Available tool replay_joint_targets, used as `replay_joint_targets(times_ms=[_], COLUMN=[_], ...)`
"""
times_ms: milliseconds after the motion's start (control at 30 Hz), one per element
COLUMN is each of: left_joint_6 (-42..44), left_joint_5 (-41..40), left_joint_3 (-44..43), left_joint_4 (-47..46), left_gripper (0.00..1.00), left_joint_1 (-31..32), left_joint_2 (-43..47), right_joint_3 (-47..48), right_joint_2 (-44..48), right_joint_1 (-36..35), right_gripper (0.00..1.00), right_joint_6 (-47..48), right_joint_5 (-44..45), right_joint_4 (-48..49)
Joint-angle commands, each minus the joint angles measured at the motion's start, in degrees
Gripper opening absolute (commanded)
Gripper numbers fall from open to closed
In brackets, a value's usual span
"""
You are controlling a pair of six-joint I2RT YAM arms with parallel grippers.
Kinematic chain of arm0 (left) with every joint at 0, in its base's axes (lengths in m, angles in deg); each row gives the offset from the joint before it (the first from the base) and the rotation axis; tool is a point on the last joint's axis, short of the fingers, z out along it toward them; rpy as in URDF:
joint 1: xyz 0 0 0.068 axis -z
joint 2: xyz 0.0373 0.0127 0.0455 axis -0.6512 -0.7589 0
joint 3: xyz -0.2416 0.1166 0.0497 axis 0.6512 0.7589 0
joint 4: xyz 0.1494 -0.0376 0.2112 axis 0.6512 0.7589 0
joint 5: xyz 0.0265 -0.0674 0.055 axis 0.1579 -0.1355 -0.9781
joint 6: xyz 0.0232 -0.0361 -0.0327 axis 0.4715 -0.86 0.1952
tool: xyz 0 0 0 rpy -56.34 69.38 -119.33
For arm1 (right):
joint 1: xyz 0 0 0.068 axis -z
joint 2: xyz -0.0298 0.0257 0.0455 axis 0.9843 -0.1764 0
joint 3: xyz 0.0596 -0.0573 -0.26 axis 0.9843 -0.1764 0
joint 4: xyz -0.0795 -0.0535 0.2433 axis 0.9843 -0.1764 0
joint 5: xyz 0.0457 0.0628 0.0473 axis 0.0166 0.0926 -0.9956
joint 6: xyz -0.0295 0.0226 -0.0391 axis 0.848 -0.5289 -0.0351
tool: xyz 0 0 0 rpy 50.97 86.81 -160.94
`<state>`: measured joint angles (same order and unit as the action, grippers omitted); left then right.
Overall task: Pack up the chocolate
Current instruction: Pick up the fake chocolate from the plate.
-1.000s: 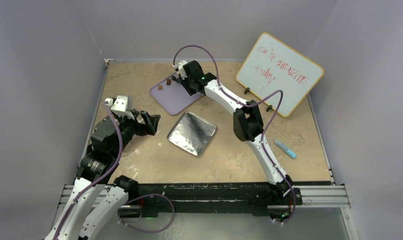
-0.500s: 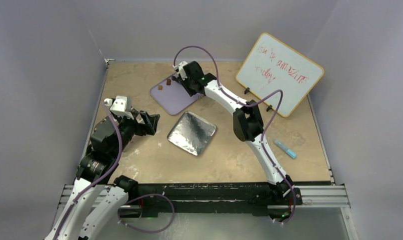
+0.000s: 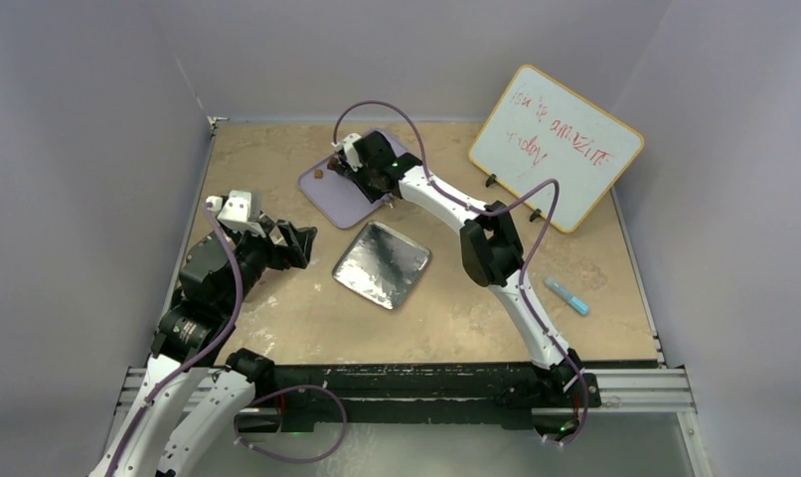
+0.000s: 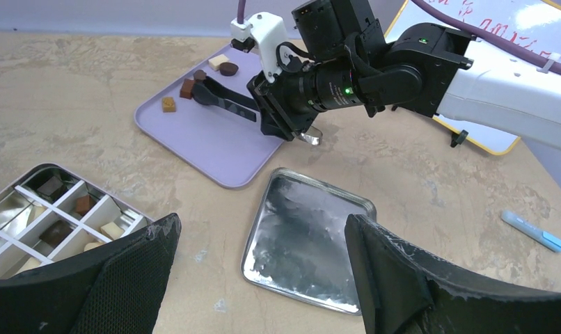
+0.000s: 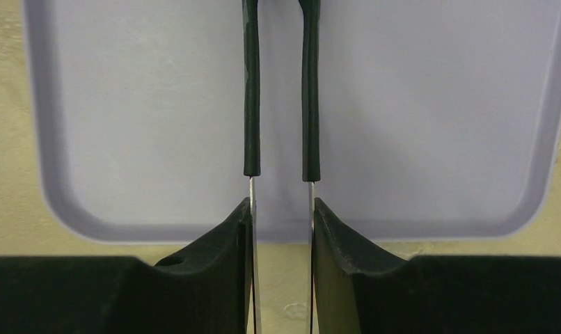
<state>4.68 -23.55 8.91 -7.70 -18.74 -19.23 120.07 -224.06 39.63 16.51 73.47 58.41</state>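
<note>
Several small chocolates (image 4: 187, 88) lie at the far end of the lilac tray (image 4: 215, 142); dark, caramel and cream ones show. In the top view two of them (image 3: 320, 173) show. My right gripper (image 4: 265, 115) is over the tray (image 5: 417, 104), shut on thin black-sleeved tongs (image 5: 251, 104). The tongs (image 4: 225, 101) reach to the chocolates; the tips sit beside a dark lump, and I cannot tell if they touch it. My left gripper (image 4: 262, 223) is open and empty, high over the table at the left (image 3: 302, 243). A divided box (image 4: 27, 229) beside it holds several chocolates.
A shiny silver square (image 3: 382, 263) lies mid-table, also in the left wrist view (image 4: 305, 236). A whiteboard (image 3: 556, 144) stands at the back right. A blue marker (image 3: 567, 296) lies at the right. Grey walls close in the table.
My right gripper has moved left and slightly nearer over the lilac tray, bringing the tongs to the chocolates. The left arm has not moved.
</note>
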Motion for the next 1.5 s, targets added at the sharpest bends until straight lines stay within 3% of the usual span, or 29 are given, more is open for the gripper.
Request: replay_joint_targets(times_ms=[0,500,667,1467], left_joint_6=[0.1,0.1,0.1,0.0], left_joint_5=[-0.7,-1.8,-2.2,-3.6], left_joint_3=[0.5,0.5,0.5,0.7], left_joint_4=[-1.0,-1.0,-0.9,-0.8], left_gripper=[0.86,0.86,0.86,0.86], left_joint_1=[0.1,0.1,0.1,0.1], left_joint_2=[0.3,1.5,1.5,2.7], right_joint_3=[0.6,2.9,6.8,8.5], right_joint_2=[4.7,1.2,-1.6,-3.0], right_joint_1=[-0.6,-1.2,-1.1,-1.7], right_gripper=[0.34,0.42,0.40,0.39], right_joint_6=[-0.1,-0.3,0.0,1.1], right_joint_5=[0.8,1.5,1.3,1.7], right_joint_4=[-0.2,-0.3,-1.6,-3.4])
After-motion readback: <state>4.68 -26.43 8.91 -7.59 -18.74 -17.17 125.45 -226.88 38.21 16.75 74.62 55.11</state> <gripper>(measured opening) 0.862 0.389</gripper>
